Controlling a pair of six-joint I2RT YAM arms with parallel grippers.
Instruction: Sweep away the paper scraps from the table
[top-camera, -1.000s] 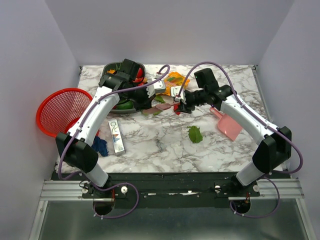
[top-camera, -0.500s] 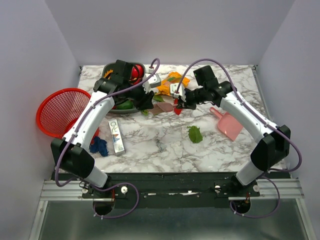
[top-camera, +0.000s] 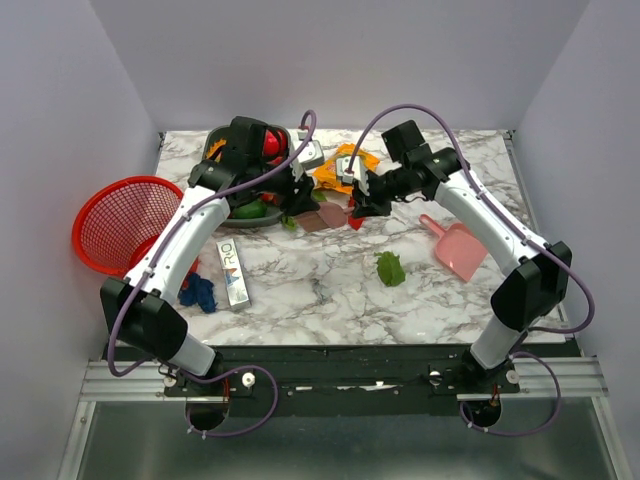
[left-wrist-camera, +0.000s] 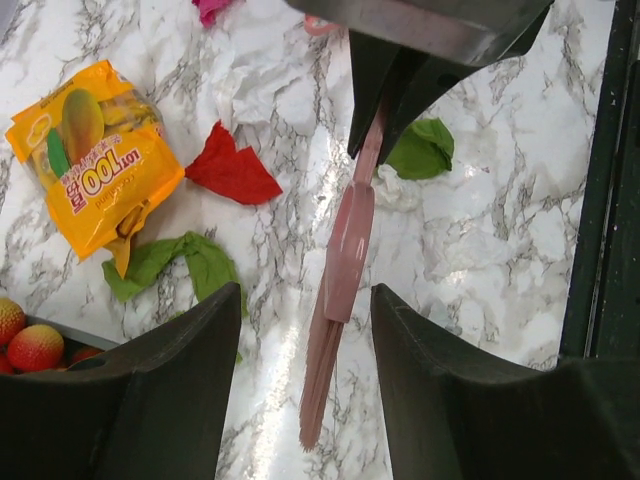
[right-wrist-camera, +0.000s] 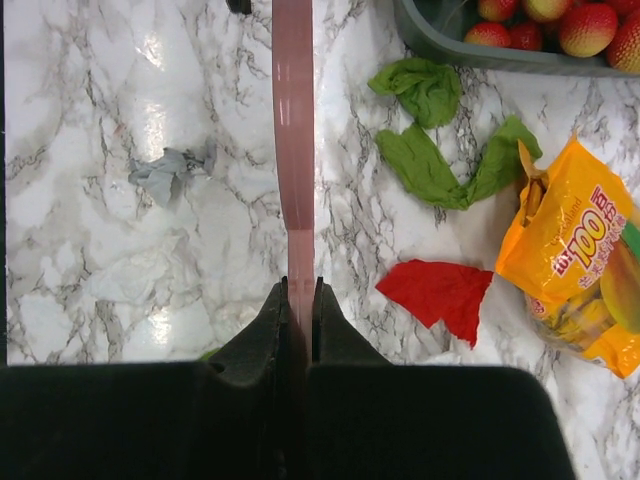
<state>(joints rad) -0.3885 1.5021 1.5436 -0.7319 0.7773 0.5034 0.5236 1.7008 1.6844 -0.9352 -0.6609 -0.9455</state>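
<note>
White marble-patterned table (top-camera: 320, 300) with grey veins sits inside pale lilac walls. Small crumpled paper scraps (right-wrist-camera: 437, 293) lie scattered on it. A red scrap (left-wrist-camera: 232, 170) and a green scrap (left-wrist-camera: 180, 262) are beside the orange glossy snack bag (left-wrist-camera: 95, 150). Another green piece (top-camera: 390, 268) lies near the middle and a blue piece (top-camera: 200, 292) at the left.

The right gripper (right-wrist-camera: 300, 285) is clamped on the flat handle of a long pink plastic brush (right-wrist-camera: 293, 150). The left gripper (left-wrist-camera: 305, 290) is spread wide and holds nothing; the brush's bristle end shows between its fingers.

The scraps look feather-light and soft, likely to skid or flutter, so low, slow strokes toward the pink plastic dustpan (top-camera: 455, 248) should suit. The brush looks stiff, and a grip at the handle end gives reach.
</note>
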